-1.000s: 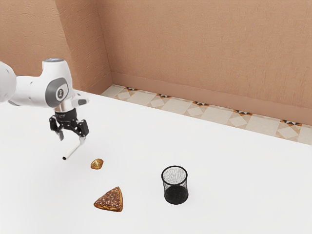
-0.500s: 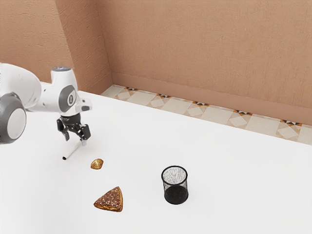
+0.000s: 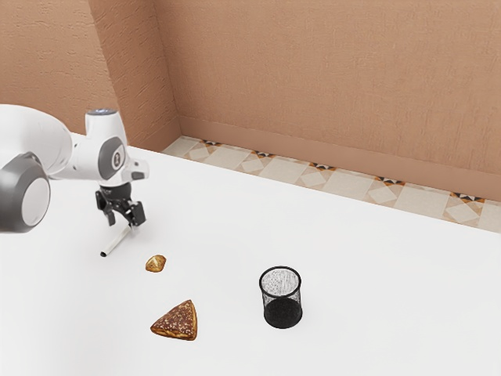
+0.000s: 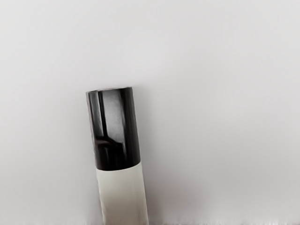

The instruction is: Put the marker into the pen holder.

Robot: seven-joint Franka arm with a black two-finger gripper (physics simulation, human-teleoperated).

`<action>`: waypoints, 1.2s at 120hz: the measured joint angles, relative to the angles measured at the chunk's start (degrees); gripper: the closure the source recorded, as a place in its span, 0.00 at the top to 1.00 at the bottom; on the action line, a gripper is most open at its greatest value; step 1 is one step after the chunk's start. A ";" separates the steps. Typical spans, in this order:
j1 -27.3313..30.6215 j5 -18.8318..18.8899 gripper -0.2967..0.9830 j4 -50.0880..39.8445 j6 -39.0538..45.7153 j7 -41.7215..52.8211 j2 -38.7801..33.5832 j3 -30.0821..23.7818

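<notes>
Brown triangular food piece (image 3: 178, 323): is lying flat on the white counter (image 3: 376, 305).
Pen holder (image 3: 282, 299): black mesh, is standing upright and well apart from the marker (image 3: 116, 242).
Small golden food piece (image 3: 156, 263): is lying near the marker.
Marker: white with a black end (image 4: 116, 129), is lying on the counter, reaching under the tool (image 3: 124, 225).
Tool: is hovering low with fingers partly apart, gripping nothing.
Wall (image 3: 329, 86): is rising behind, tan.

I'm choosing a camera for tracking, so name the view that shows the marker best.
The exterior view: it shows the marker slanting out from under the gripper, with the pen holder well apart from it. The wrist view gives a close-up of one black end and part of the white body, but not the full length.
</notes>
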 joint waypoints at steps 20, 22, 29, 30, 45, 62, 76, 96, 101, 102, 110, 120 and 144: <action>0.31 -0.46 0.67 0.06 0.04 1.25 0.16 -0.01; 0.33 -0.50 0.66 0.07 0.05 1.35 0.16 0.00; 0.34 -0.65 0.61 0.08 0.11 1.69 0.17 -0.01; 0.34 -0.67 0.61 0.08 0.11 1.73 0.17 -0.01; 0.37 -0.87 0.52 0.09 0.21 2.35 0.17 -0.01; 0.49 -0.98 0.45 0.58 0.32 2.91 0.53 -0.04; 0.72 -1.01 0.42 1.62 0.34 3.27 1.43 -0.07; 0.89 -1.02 0.40 2.01 0.30 3.69 2.07 -0.09; 0.90 -1.03 0.39 2.02 0.29 3.78 2.13 -0.09; 0.90 -1.04 0.39 2.02 0.29 3.79 2.14 -0.09; 0.90 -1.18 0.37 2.02 0.27 3.92 2.23 -0.09; 0.90 -1.28 0.34 2.03 0.27 4.06 2.20 -0.08; 0.90 -1.32 0.27 2.03 0.30 4.30 2.18 -0.03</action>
